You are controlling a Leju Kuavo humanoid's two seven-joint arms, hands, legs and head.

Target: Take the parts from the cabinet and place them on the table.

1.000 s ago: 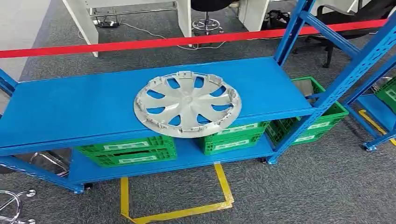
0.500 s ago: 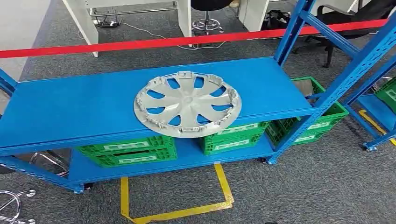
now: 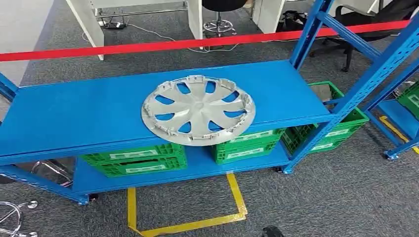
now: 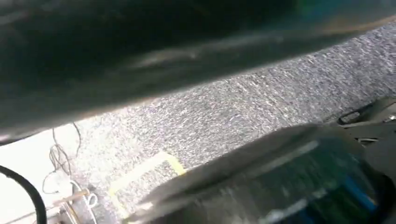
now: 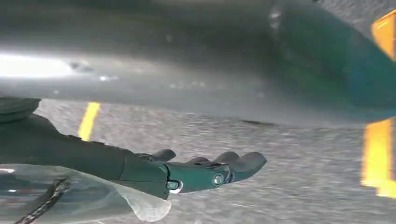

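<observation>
Right hand rising into reach; hubcap untouched on the shelf.

A dark tip of the right hand (image 3: 272, 231) has come up at the bottom edge of the head view, right of centre, where a moment ago there was only carpet, so I judge the reach for the part is just starting. In the right wrist view that hand (image 5: 205, 170) lies flat, fingers stretched out and holding nothing. The left hand's fingers cannot be told: its wrist view is blurred. The hubcap (image 3: 198, 109) lies face down at the centre of the frame, on the front edge of the blue shelf (image 3: 74, 116), overhanging it slightly. Below, on the lower shelf, stand green crates (image 3: 133, 159); their contents are hidden by the shelf above. Another green crate (image 3: 341, 129) at right shows nothing I can make out.
</observation>
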